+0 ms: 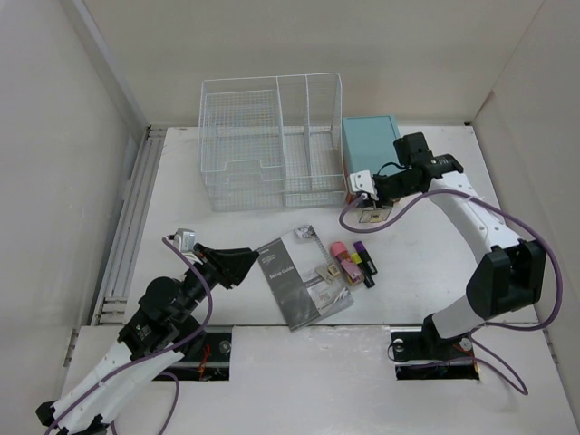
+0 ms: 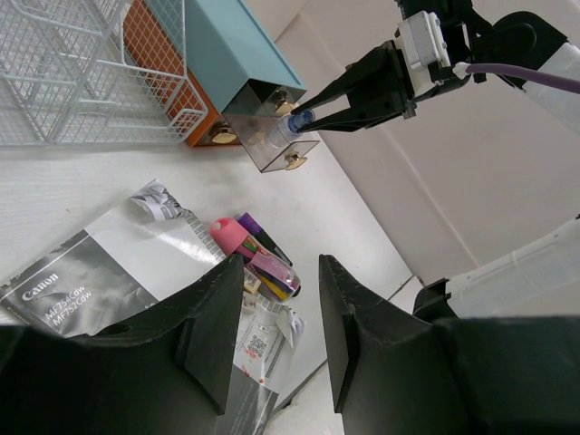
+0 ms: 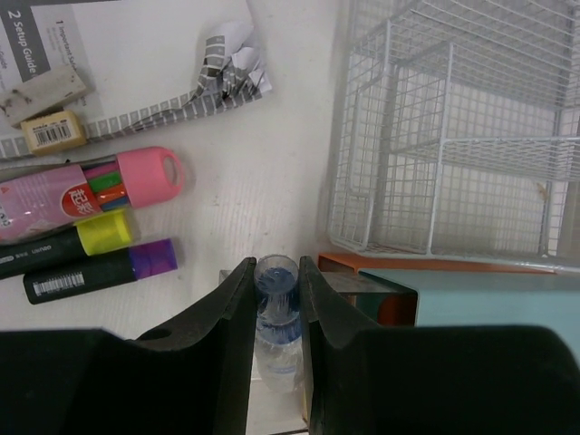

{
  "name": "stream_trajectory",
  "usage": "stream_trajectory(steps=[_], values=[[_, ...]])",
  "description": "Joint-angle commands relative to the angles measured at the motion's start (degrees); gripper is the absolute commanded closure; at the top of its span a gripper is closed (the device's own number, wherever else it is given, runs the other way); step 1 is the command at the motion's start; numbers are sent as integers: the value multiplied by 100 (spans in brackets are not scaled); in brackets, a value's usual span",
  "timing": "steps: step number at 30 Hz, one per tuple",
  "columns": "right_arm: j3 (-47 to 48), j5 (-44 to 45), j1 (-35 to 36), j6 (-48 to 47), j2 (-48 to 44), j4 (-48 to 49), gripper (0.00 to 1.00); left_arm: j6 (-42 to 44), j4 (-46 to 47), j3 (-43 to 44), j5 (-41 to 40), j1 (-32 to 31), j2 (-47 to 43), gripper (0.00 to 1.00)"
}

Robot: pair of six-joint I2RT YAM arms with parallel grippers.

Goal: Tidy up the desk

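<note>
The white desk (image 1: 426,263) holds a Canon setup guide (image 1: 304,281), a pink marker case (image 1: 342,256), a yellow highlighter (image 1: 358,263) and a purple highlighter (image 1: 364,255). My right gripper (image 1: 365,201) is shut on a small clear tube with a blue cap (image 3: 276,276). It holds the tube over a clear drawer (image 2: 272,145) pulled out of the teal box (image 1: 370,145). My left gripper (image 1: 246,263) is open and empty, hovering just left of the guide. Its fingers (image 2: 217,317) frame the marker case (image 2: 258,258).
A white wire-mesh organizer (image 1: 272,140) stands at the back, beside the teal box with orange drawers (image 2: 163,63). An eraser (image 3: 53,132) and a small stapler-like piece (image 3: 41,91) lie on the guide. Two cutouts run along the near edge (image 1: 435,349).
</note>
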Motion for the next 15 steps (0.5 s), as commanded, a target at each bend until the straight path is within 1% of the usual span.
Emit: stream_trajectory(steps=[1,13,15], values=[[271,-306,-55,-572,34,-212,100,7,272,-46,72,-27,-70,65],[209,124,-169,-1171,34,-90,100,7,272,-46,72,-27,-70,65],[209,124,-169,-1407,34,-89,100,7,272,-46,72,-27,-70,65]])
